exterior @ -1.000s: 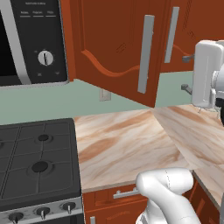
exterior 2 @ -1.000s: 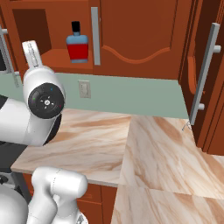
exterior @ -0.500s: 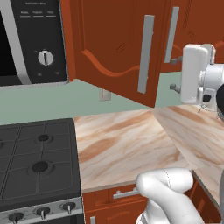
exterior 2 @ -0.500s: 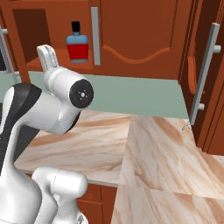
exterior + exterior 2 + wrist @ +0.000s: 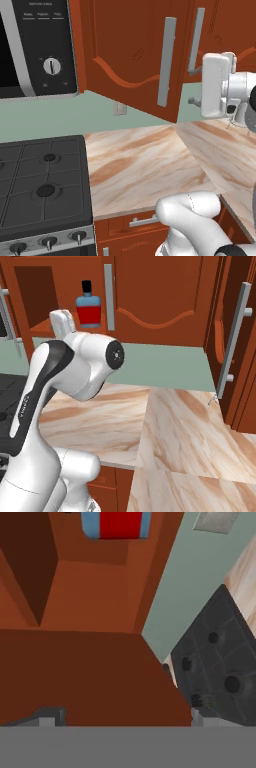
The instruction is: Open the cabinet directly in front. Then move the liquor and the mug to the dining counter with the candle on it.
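The cabinet (image 5: 150,301) was seen open, with the bottle (image 5: 88,305) standing upright on its shelf. The gripper (image 5: 120,719) was held in front of it, jaws apart and empty.

The reddish-brown wooden wall cabinet with arched raised-panel doors (image 5: 150,301) carries long silver bar handles (image 5: 166,61). Inside it stands the small squarish liquor bottle (image 5: 88,305), blue above, red below, with a black cap. The marble-patterned worktop (image 5: 145,165) is beige veined with pinkish brown. The wall strip behind it (image 5: 165,363) is pale grey-green, bearing a small cream outlet plate (image 5: 119,108). The flat black stove (image 5: 42,185) has dark burners and grey knobs. The black microwave (image 5: 42,47) shows a white dial and a silver handle.
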